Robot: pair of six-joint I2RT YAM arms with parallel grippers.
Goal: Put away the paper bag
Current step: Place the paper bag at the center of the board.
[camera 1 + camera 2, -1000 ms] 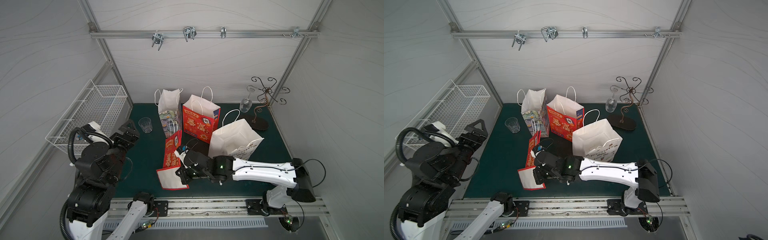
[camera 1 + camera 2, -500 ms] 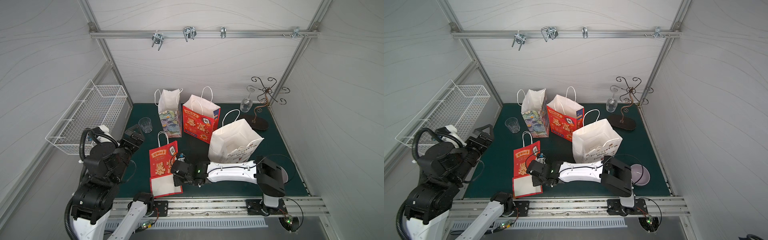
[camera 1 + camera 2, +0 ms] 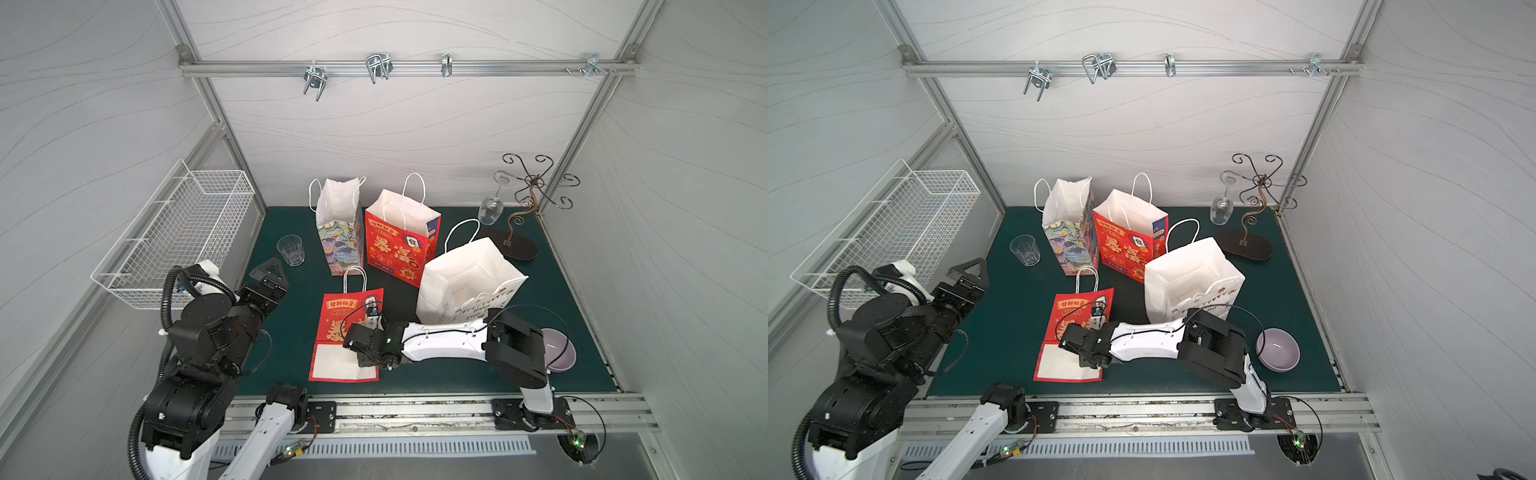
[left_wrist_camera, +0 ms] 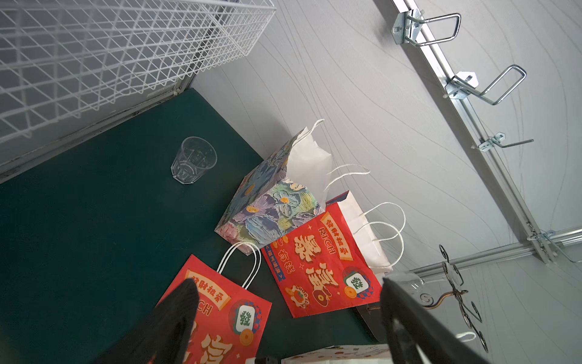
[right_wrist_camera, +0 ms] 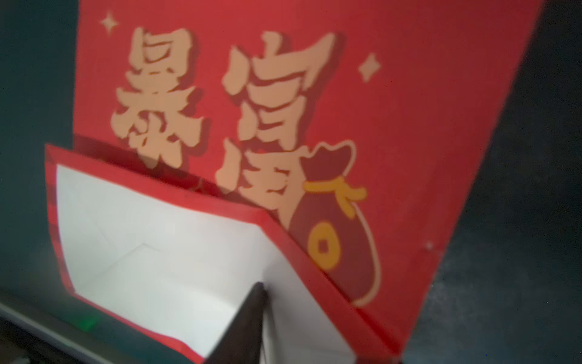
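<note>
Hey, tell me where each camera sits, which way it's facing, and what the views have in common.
Top views: high at the front, looking down over the green mat toward the back wall; the left arm and right arm both show.
Left wrist: on the raised left arm, facing the glass, the flowered bag and the back wall; its two dark fingers show, spread apart.
Right wrist: low over the flat red bag, close up; one dark finger shows.
Shared: every view shows the flat red bag.
</note>
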